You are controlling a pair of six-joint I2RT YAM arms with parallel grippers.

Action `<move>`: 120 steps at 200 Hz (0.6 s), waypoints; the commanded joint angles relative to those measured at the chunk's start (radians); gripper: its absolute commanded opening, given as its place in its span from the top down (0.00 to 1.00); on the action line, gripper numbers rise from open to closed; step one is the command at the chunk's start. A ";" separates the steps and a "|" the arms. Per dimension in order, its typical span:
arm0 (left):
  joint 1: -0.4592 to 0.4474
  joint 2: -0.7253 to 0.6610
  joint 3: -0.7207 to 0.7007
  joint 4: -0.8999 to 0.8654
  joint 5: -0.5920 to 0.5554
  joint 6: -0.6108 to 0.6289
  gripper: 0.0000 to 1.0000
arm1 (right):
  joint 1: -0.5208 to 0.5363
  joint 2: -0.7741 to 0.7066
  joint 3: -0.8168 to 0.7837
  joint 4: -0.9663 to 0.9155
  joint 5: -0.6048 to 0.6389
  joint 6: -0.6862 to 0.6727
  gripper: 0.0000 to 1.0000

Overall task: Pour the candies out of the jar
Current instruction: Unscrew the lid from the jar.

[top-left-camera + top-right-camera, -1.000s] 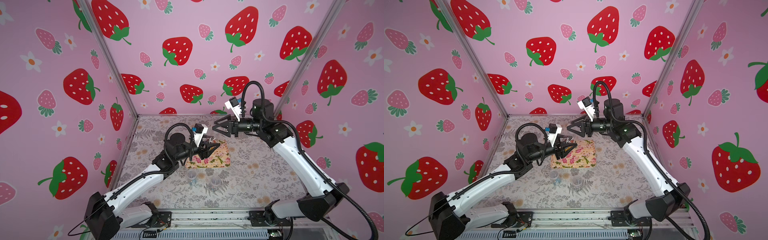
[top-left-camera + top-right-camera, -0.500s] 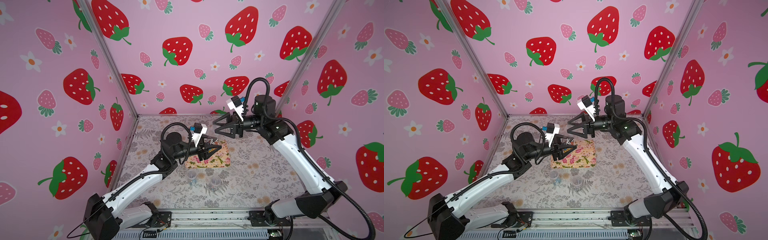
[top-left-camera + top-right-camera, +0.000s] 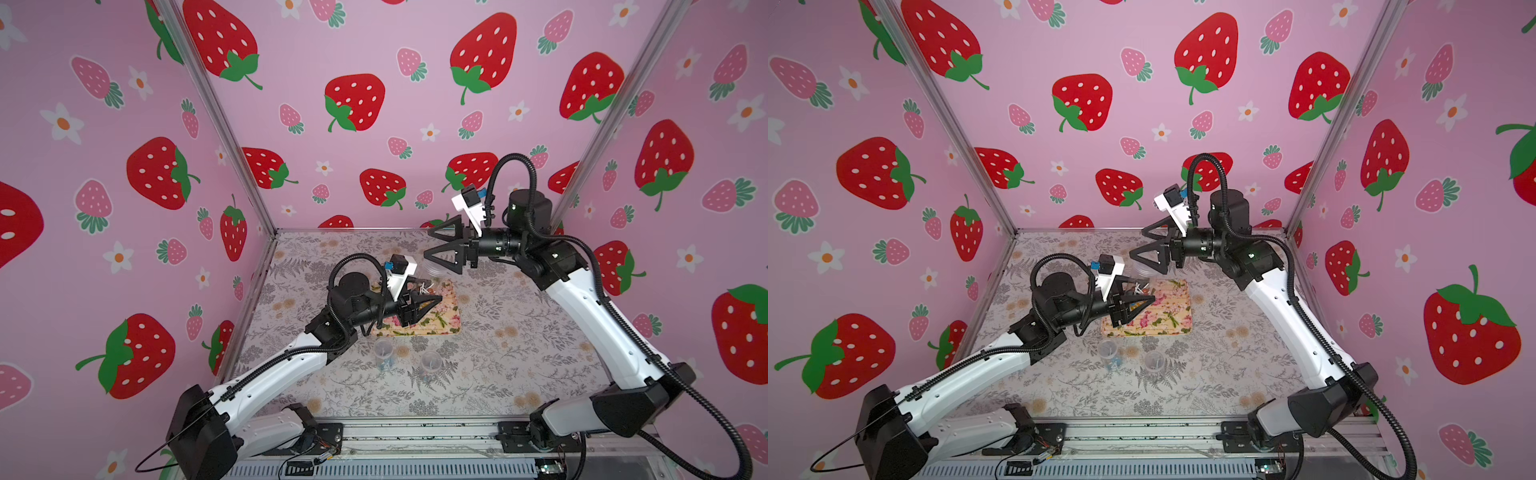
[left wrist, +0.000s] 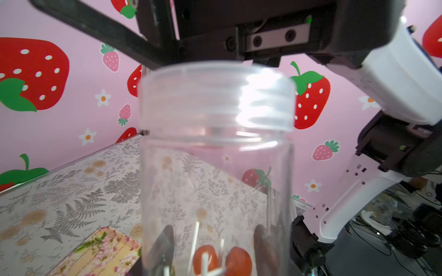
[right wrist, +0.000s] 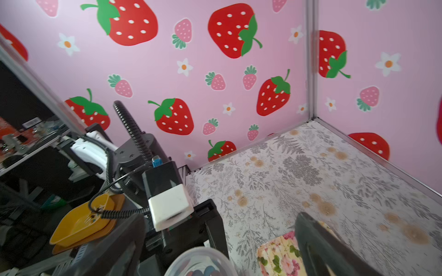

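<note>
Left wrist only: orange candies (image 4: 221, 261) inside jar (image 4: 215, 167)

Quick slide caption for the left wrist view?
Left end effector holding a lidded clear plastic jar of orange round-headed lollipops over the floral tabletop.

whole booth is done in pink strawberry wallpaper: back wall (image 3: 374, 50), left wall (image 3: 83, 257) and right wall (image 3: 706, 104) all have big red berries, little pink ones and white flowers. bare aluminium posts (image 3: 216, 120) run up the two back corners. the tabletop (image 3: 519, 340) is a pale sheet printed with grey ferns and tan blooms, with a metal rail (image 3: 415, 432) along the front edge. light's soft and even. the right wrist view catches a dim cluttered room outside, with a yellow dish (image 5: 76, 224).
</note>
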 commanded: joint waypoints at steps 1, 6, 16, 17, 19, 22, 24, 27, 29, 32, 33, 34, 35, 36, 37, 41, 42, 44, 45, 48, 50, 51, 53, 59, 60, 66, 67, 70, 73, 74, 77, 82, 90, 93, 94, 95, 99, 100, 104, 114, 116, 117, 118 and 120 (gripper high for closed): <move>-0.004 -0.001 -0.007 0.068 -0.101 0.039 0.62 | 0.013 -0.054 0.061 -0.123 0.227 0.084 0.00; -0.004 0.002 -0.007 0.073 -0.119 0.042 0.62 | 0.015 -0.060 0.059 -0.145 0.262 0.095 0.01; -0.004 0.009 -0.010 0.086 -0.142 0.049 0.62 | 0.017 -0.073 0.049 -0.181 0.319 0.108 0.01; -0.004 0.010 -0.010 0.087 -0.145 0.050 0.62 | 0.017 -0.075 0.048 -0.184 0.323 0.108 0.01; -0.004 0.011 -0.010 0.089 -0.149 0.051 0.62 | 0.018 -0.078 0.044 -0.189 0.333 0.110 0.01; -0.004 0.012 -0.010 0.093 -0.156 0.053 0.62 | 0.020 -0.083 0.037 -0.195 0.345 0.114 0.01; -0.004 0.013 -0.010 0.096 -0.158 0.055 0.62 | 0.020 -0.086 0.032 -0.198 0.352 0.117 0.01; -0.004 0.016 -0.010 0.099 -0.163 0.056 0.62 | 0.020 -0.091 0.024 -0.202 0.363 0.121 0.01; -0.003 0.017 -0.010 0.102 -0.165 0.058 0.62 | 0.020 -0.093 0.020 -0.204 0.369 0.123 0.01; -0.003 0.019 -0.010 0.105 -0.167 0.060 0.62 | 0.021 -0.096 0.013 -0.206 0.374 0.127 0.01; -0.003 0.020 -0.010 0.106 -0.169 0.061 0.62 | 0.021 -0.097 0.011 -0.206 0.375 0.129 0.01; -0.004 0.020 -0.010 0.107 -0.169 0.062 0.62 | 0.021 -0.099 0.008 -0.206 0.376 0.131 0.01; -0.004 0.021 -0.009 0.107 -0.169 0.063 0.62 | 0.022 -0.099 0.006 -0.206 0.376 0.131 0.01; -0.004 0.021 -0.009 0.107 -0.169 0.064 0.62 | 0.022 -0.100 0.004 -0.207 0.377 0.133 0.01; -0.005 0.023 -0.008 0.107 -0.170 0.065 0.62 | 0.023 -0.102 0.001 -0.207 0.377 0.134 0.01; -0.005 0.025 -0.006 0.108 -0.169 0.068 0.62 | 0.022 -0.104 -0.008 -0.205 0.378 0.140 0.01; -0.005 0.026 -0.006 0.108 -0.168 0.069 0.62 | 0.024 -0.104 -0.010 -0.205 0.379 0.142 0.01; -0.005 0.028 -0.005 0.108 -0.169 0.070 0.62 | 0.024 -0.106 -0.014 -0.205 0.378 0.144 0.01; -0.005 0.029 -0.004 0.108 -0.169 0.070 0.62 | 0.025 -0.106 -0.016 -0.205 0.378 0.146 0.01; -0.005 0.031 -0.003 0.107 -0.169 0.073 0.62 | 0.026 -0.108 -0.021 -0.205 0.379 0.151 0.01; -0.005 0.032 -0.002 0.106 -0.169 0.074 0.62 | 0.028 -0.108 -0.024 -0.205 0.378 0.153 0.01; -0.005 0.034 -0.001 0.106 -0.169 0.075 0.62 | 0.027 -0.108 -0.026 -0.205 0.377 0.154 0.01; -0.004 0.034 0.000 0.105 -0.168 0.076 0.62 | 0.028 -0.108 -0.028 -0.205 0.375 0.156 0.01; -0.005 0.039 0.002 0.102 -0.168 0.079 0.62 | 0.033 -0.108 -0.037 -0.200 0.370 0.162 0.01; -0.006 0.040 0.003 0.101 -0.168 0.079 0.62 | 0.035 -0.108 -0.038 -0.199 0.369 0.162 0.01; -0.007 0.042 0.004 0.098 -0.168 0.080 0.62 | 0.039 -0.107 -0.046 -0.194 0.368 0.168 0.01; -0.007 0.043 0.005 0.098 -0.168 0.080 0.62 | 0.039 -0.106 -0.047 -0.193 0.368 0.169 0.00; -0.007 0.044 0.005 0.098 -0.168 0.080 0.62 | 0.043 -0.106 -0.049 -0.192 0.367 0.172 0.00; -0.007 0.045 0.006 0.098 -0.167 0.080 0.62 | 0.044 -0.105 -0.052 -0.189 0.364 0.174 0.00; -0.007 0.045 0.006 0.098 -0.167 0.080 0.62 | 0.045 -0.105 -0.053 -0.187 0.363 0.175 0.00; -0.007 0.047 0.005 0.099 -0.167 0.081 0.62 | 0.047 -0.103 -0.056 -0.184 0.359 0.176 0.00; -0.007 0.048 0.005 0.098 -0.167 0.080 0.62 | 0.050 -0.101 -0.059 -0.178 0.353 0.178 0.00; -0.009 0.050 0.004 0.098 -0.168 0.079 0.62 | 0.056 -0.095 -0.061 -0.175 0.348 0.181 0.01; -0.009 0.050 0.004 0.098 -0.167 0.080 0.62 | 0.057 -0.093 -0.062 -0.174 0.348 0.181 0.01; -0.008 0.050 0.004 0.098 -0.167 0.080 0.62 | 0.057 -0.092 -0.062 -0.174 0.347 0.181 0.01; -0.008 0.050 0.004 0.098 -0.167 0.080 0.62 | 0.057 -0.090 -0.062 -0.173 0.347 0.182 0.01; -0.010 0.050 0.004 0.098 -0.168 0.080 0.62 | 0.060 -0.087 -0.064 -0.173 0.345 0.183 0.01; -0.010 0.050 0.004 0.098 -0.167 0.080 0.62 | 0.061 -0.087 -0.065 -0.174 0.345 0.183 0.01; -0.011 0.050 0.004 0.098 -0.167 0.080 0.62 | 0.063 -0.083 -0.066 -0.173 0.345 0.183 0.01; -0.011 0.050 0.004 0.098 -0.167 0.081 0.62 | 0.068 -0.074 -0.071 -0.170 0.343 0.187 0.02; -0.011 0.050 0.004 0.098 -0.167 0.081 0.62 | 0.069 -0.073 -0.073 -0.169 0.341 0.187 0.02; -0.011 0.050 0.005 0.098 -0.167 0.081 0.62 | 0.070 -0.073 -0.073 -0.168 0.341 0.187 0.02; -0.011 0.050 0.005 0.098 -0.167 0.081 0.62 | 0.070 -0.072 -0.074 -0.167 0.340 0.187 0.02; -0.013 0.050 0.005 0.097 -0.168 0.082 0.62 | 0.071 -0.070 -0.075 -0.165 0.338 0.189 0.03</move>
